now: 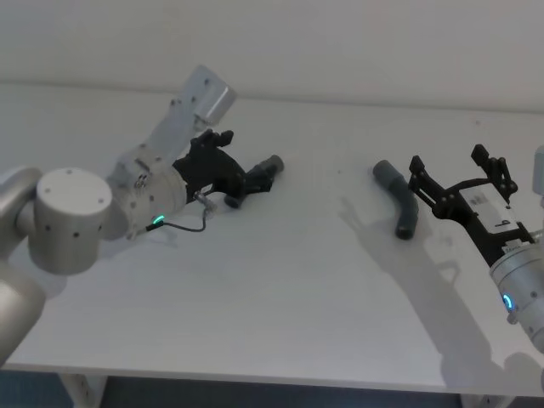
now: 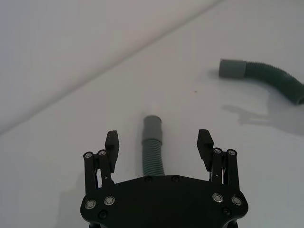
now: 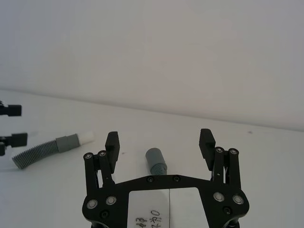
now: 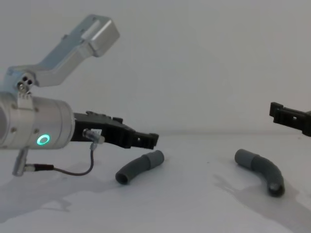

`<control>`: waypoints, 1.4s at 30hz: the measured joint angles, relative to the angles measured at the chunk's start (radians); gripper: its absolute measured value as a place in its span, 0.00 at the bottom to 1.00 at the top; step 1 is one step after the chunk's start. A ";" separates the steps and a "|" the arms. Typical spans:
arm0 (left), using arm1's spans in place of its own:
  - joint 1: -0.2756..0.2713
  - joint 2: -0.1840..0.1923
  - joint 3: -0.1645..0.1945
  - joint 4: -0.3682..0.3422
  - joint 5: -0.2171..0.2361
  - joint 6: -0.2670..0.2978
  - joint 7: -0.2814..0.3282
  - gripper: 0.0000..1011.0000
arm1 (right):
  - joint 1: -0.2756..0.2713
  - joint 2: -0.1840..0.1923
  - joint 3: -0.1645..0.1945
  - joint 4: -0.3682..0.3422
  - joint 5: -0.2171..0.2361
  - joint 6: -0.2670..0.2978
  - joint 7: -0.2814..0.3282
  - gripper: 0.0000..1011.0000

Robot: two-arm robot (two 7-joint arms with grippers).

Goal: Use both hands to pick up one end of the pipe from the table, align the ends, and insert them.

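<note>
Head view: both grippers spread wide, both pipe pieces lying on the table

The left gripper (image 1: 228, 170) hangs low over the table (image 1: 280, 289) with its two fingers held wide apart. The left pipe piece (image 1: 265, 172) lies under it, centred between the fingers, and its ribbed body and grey collar run out past the fingertips. In the chest view this piece rests flat on the table below the fingers, apart from them. The right wrist view shows that its narrow collar ends in a white tip (image 3: 87, 137).

The right gripper (image 1: 449, 166) is spread just as wide and sits higher above the table. The right pipe piece (image 1: 399, 200) lies bent on the surface, below the level of the gripper's two fingers. In the right wrist view its smooth grey collar shows between the two fingers, and neither finger touches it. The two pieces lie well apart, each close to its own gripper.
</note>
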 joint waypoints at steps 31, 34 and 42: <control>-0.192 -0.097 0.075 0.227 0.005 0.212 -0.121 0.99 | 0.000 0.000 0.000 0.000 0.000 0.000 0.000 0.99; -0.194 -0.100 0.074 0.236 0.008 0.212 -0.120 0.99 | 0.000 0.000 0.000 0.000 0.000 0.000 0.000 0.99; -0.205 -0.105 0.077 0.266 0.019 0.200 -0.131 0.99 | 0.000 0.000 0.000 0.000 0.000 0.000 0.000 0.99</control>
